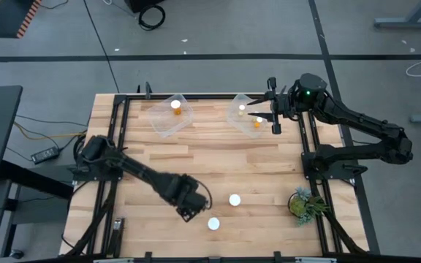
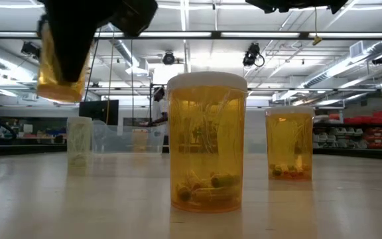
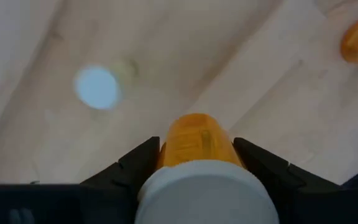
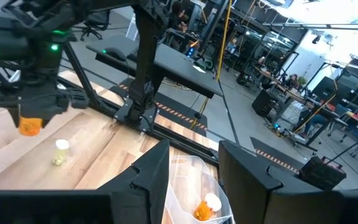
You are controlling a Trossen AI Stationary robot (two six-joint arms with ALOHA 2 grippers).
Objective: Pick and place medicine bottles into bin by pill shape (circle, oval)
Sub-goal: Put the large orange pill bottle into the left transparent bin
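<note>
Holding a bottle (image 3: pixel 199 142) clear of the table (image 1: pixel 218 157), the left gripper (image 1: pixel 187 207) sits over the near-centre of the board with its fingers (image 3: pixel 135 167) clamped on the amber body just below the white cap; the low view shows this bottle raised above the wood, roughly upright with a slight tilt. Both clear bins lie at the far edge, well apart from this gripper: the left bin (image 1: pixel 170 113) holds one bottle, the right bin (image 1: pixel 248 115) holds two. The carry therefore runs away from the robot across the full depth of the table, and the left bin is the nearer of the two to the left arm. Pill shape inside the held bottle cannot be read, so the correct bin cannot be judged. Two more bottles stand upright on the table just beside the left gripper, one (image 1: pixel 234 199) to its right and one (image 1: pixel 213 223) nearer the front edge. The right gripper (image 1: pixel 272 107) hovers at the right bin with its fingers spread and nothing between them. A plant (image 1: pixel 304 204) stands at the right side.
</note>
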